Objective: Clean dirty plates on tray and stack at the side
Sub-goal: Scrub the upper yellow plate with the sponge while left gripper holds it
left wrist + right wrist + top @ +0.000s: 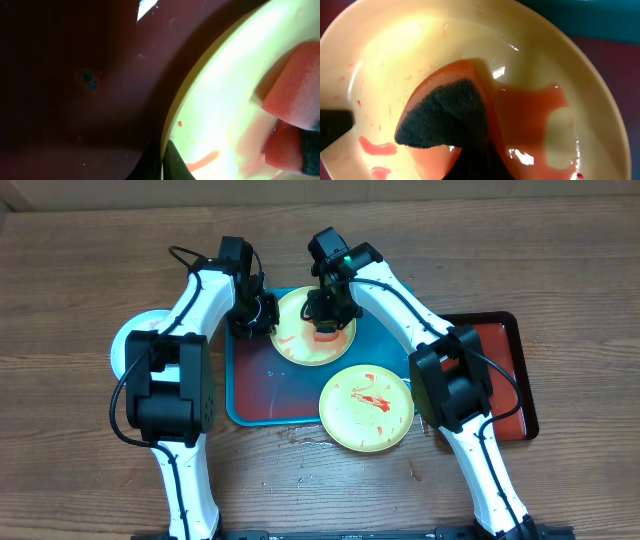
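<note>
We look down on a wooden table (80,260) with a teal tray (270,390) at the centre of the frame. In the tray's upper part lies the upper yellow-green plate (298,340), and both arms meet over it.

The left gripper (262,318) sits at this plate's left edge with its jaws pinched together on the rim. In the left wrist view a dark finger (172,167) shows at the bottom, right on the rim of the plate (225,100).

The right gripper (328,315) is closed on a sponge (327,332) and presses it onto the plate's floor. In the right wrist view the sponge (445,120) is pink with a dark scouring face. A thin pool of red liquid (530,110) spreads on the plate (395,45) just to its right.

The lower yellow-green plate (366,407) lies at lower centre, overlapping the tray's lower right corner, with red smears on it.

The light blue plate (122,350) rests on the table to the left of the tray, mostly hidden under the left arm.

A dark red tray (500,360) lies at the right, partly under the right arm.
</note>
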Robot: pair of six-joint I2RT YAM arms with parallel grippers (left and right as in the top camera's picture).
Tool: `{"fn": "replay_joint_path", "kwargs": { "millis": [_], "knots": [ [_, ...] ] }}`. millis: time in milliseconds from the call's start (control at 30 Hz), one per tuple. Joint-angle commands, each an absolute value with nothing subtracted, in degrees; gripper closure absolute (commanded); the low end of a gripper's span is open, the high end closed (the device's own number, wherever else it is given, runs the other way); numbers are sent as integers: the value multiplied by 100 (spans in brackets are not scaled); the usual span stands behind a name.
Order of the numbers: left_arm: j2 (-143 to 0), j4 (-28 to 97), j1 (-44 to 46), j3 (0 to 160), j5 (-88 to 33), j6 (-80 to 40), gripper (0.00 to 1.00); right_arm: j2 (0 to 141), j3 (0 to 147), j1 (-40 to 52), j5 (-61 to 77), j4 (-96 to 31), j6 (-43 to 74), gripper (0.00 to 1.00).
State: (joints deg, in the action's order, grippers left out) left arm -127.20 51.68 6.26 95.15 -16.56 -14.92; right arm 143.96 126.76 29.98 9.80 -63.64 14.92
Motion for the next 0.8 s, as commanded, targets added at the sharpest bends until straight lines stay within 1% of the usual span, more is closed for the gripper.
{"fn": "replay_joint_path", "kwargs": {
  "millis": [0,133,267,367,533,633,767],
  "knots": [
    [-12923,5181,633,9386,-1509,-1568,96,14586,12748,2961,1328,-6309,1450,96],
    [-12923,5181,633,9386,-1509,-1566,96,14584,12748,2963,1745,-6414,1203,96],
    [-12923,5179,633,9386,-1509,-1566,96,14584,12748,2961,1697,-6650,967,96],
    [-12923,5179,633,9386,-1509,-1566,96,14584,12748,2950,1249,-6829,952,96],
    [-12923,5179,633,9386,-1509,-1566,96,14584,12748,2939,130,-6987,956,96],
    [-12923,5181,633,9386,-1509,-1566,96,14584,12748,2939,-200,-6893,972,96],
    [-12923,5179,633,9386,-1509,-1568,96,14584,12748,2939,-242,-6652,1024,96]
  ]
}}
